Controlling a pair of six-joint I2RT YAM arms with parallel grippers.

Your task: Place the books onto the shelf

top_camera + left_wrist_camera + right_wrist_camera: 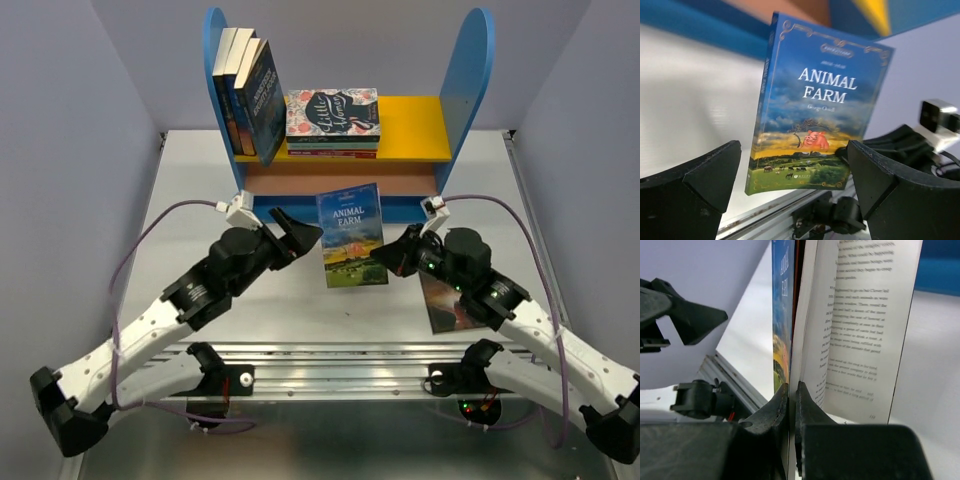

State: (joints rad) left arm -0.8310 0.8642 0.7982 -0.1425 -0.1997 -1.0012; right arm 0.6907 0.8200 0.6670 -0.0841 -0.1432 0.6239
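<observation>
Left white-and-black robot arm (160, 310) angles in from near left, its black two-finger gripper (295, 232) spread wide, while the right arm's (540, 325) black gripper (385, 255) is pinched tight.

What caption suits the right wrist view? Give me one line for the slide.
Right end effector clamped on the upright Animal Farm, its pages fanning open.

Right claw (791, 392) clamps the book (860, 315), pages fanning open

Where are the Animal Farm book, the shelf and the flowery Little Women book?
Animal Farm book (352, 235): top view, middle of its front cover.
Shelf (415, 125): top view, bare right part of its yellow board.
Little Women book (332, 113): top view, its floral cover.
</observation>
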